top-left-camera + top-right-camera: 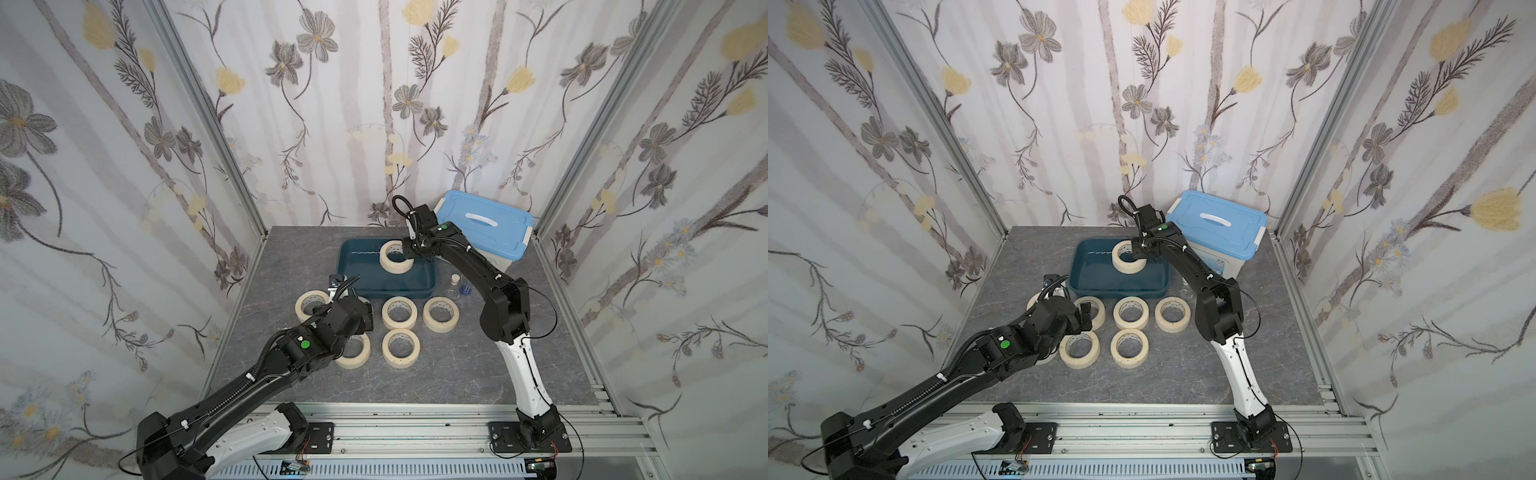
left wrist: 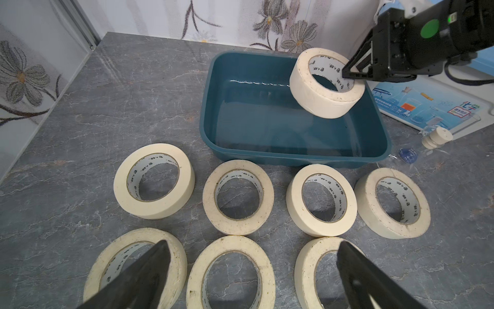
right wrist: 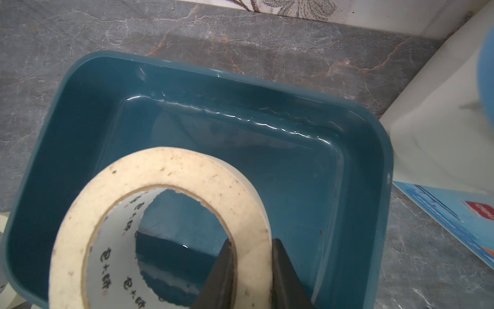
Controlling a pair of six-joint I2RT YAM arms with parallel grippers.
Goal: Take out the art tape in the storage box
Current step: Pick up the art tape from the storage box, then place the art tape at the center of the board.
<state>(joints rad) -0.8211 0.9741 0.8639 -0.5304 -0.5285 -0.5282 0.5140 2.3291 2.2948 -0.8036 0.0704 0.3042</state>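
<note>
My right gripper [image 3: 252, 263] is clamped on the wall of one roll of tape [image 3: 160, 171], with one finger inside the core and one outside. The roll hangs tilted over a far corner of the blue box [image 2: 267, 156]. I judge it is lifted off the floor but not yet carried past the rim. Apart from that roll the box holds nothing, and its floor is bare.

On the table [image 2: 80, 120] in front of the box lie seven other rolls [image 2: 238, 171], flat, in two rows. My left gripper [image 2: 254, 267] hangs over the nearer row with its jaws wide apart, holding nothing.

So the job looks nearly done. What is left is to bring this roll out and set it down by the others. The white tub [image 1: 486, 224] beside the box has its blue lid on, so I cannot tell what is in it.
</note>
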